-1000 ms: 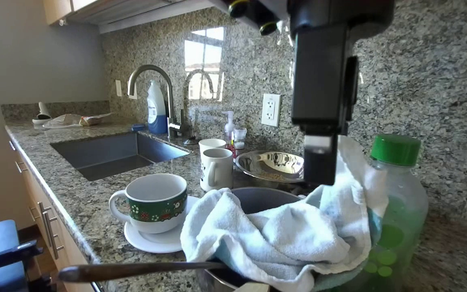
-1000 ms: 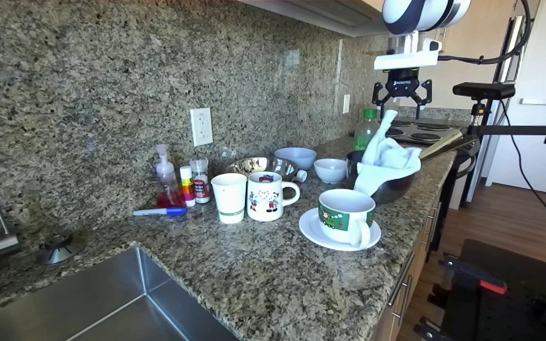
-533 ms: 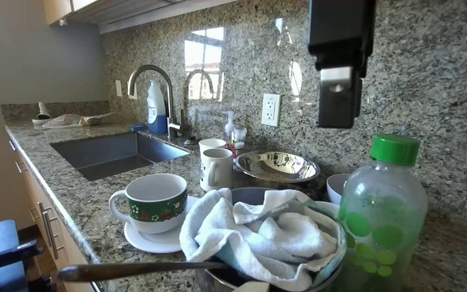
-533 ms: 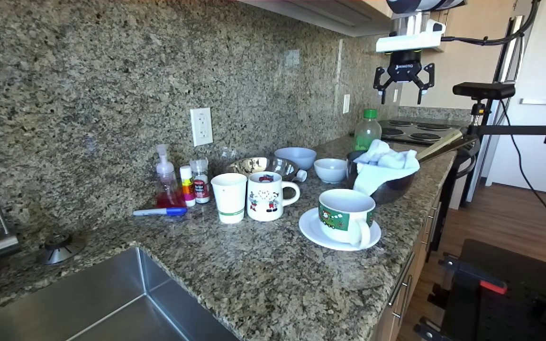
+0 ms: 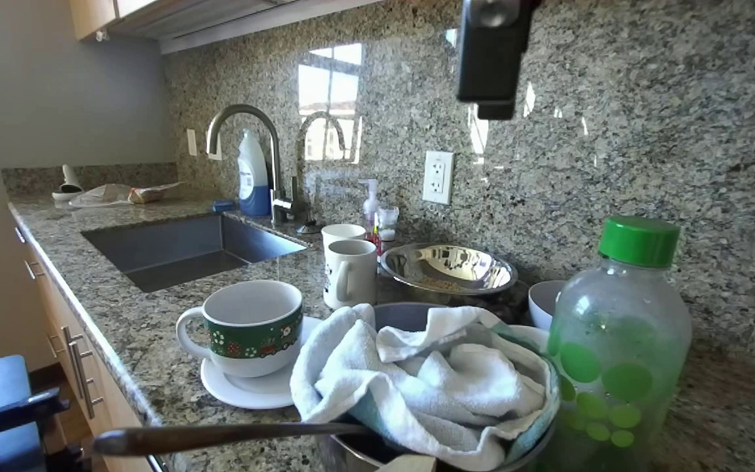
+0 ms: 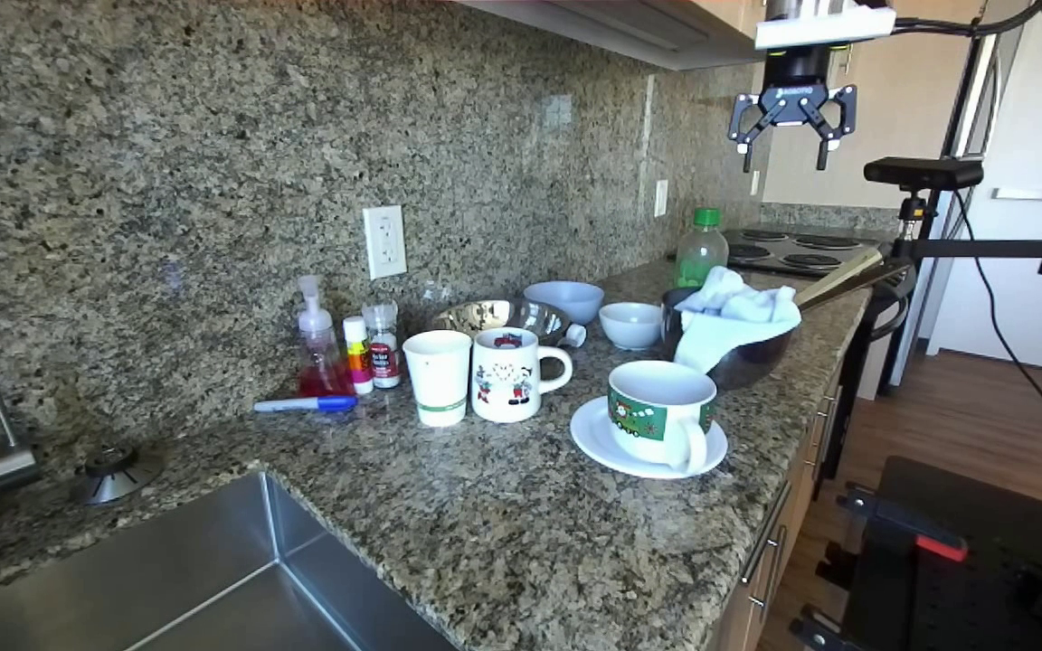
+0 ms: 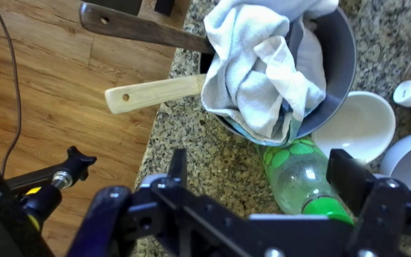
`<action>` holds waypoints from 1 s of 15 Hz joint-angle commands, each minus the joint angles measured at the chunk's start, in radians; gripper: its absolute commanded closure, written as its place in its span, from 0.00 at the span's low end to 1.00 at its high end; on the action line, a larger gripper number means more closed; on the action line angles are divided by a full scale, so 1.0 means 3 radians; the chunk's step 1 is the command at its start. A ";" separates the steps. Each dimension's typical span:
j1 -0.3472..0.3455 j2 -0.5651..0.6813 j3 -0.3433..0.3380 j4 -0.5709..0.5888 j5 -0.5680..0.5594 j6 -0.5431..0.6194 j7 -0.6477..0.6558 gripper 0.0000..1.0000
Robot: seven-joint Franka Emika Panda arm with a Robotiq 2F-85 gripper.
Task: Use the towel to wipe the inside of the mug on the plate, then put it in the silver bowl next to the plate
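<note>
Fingers (image 7: 178, 166) spread wide, nothing held, high up, and there's the towel (image 5: 443, 387) heaped in the silver bowl (image 7: 339, 71), well below them and off to one side! The mug (image 6: 661, 411) sits on its plate (image 6: 595, 443), farther from the fingers, past the bowl. Danger? One fold droops over the rim: snag that on a low pass and the whole heap could slide out. And the green bottle (image 7: 296, 175), below, shows between the fingers in the wrist view; a careless descent might topple it!

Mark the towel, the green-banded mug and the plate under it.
Towel (image 7: 250, 84), wrist view: on a fold near its middle.
Mug (image 5: 251, 337), in an exterior view: on the green band.
Plate (image 6: 590, 436), in an exterior view: on its bare rim.
</note>
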 commanded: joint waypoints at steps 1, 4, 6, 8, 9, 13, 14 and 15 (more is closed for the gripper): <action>-0.0037 -0.0308 -0.0016 -0.0043 0.0141 -0.0505 -0.0691 0.00; -0.0099 -0.0410 -0.0042 0.0000 0.0031 -0.0842 -0.0946 0.00; -0.0101 -0.0346 -0.0009 0.0013 0.0057 -0.0753 -0.0859 0.00; -0.0117 -0.0377 -0.0025 0.0013 0.0057 -0.0778 -0.0892 0.00; -0.0117 -0.0376 -0.0026 0.0012 0.0057 -0.0778 -0.0892 0.00; -0.0048 -0.0254 -0.0132 0.0077 0.0281 -0.0806 -0.1333 0.00; -0.0024 -0.0218 -0.0160 0.0090 0.0381 -0.0803 -0.1539 0.00; 0.0002 -0.0162 -0.0180 0.0114 0.0500 -0.0814 -0.1736 0.00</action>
